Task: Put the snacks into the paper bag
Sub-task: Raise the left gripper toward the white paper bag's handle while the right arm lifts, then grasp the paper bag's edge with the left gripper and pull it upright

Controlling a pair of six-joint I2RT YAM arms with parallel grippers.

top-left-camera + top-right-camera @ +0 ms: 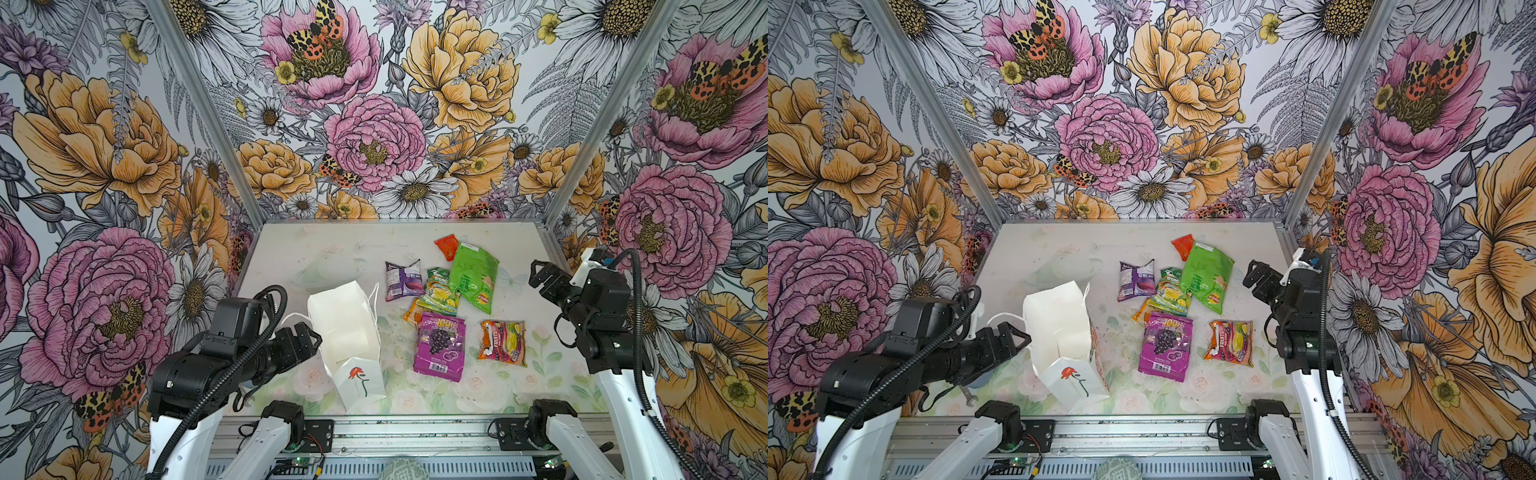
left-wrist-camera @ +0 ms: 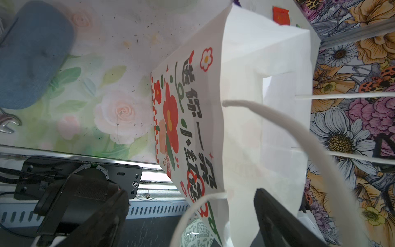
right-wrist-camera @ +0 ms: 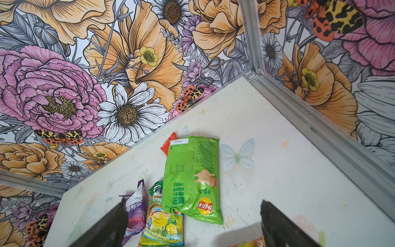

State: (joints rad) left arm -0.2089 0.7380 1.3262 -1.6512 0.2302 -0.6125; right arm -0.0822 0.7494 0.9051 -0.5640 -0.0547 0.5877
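Left gripper (image 1: 313, 338) fingers spread astride the paper bag's (image 1: 345, 324) wall; right gripper (image 1: 538, 277) fingers apart, beside the snacks (image 1: 438, 293).

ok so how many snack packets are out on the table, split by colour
purple: 2 (grape pouch, small purple packet)
green: 2 (large chip bag, green-yellow packet)
red or orange: 3 (small red packet, small orange packet, orange-red fruit packet)
total: 7, all lying outside the paper bag
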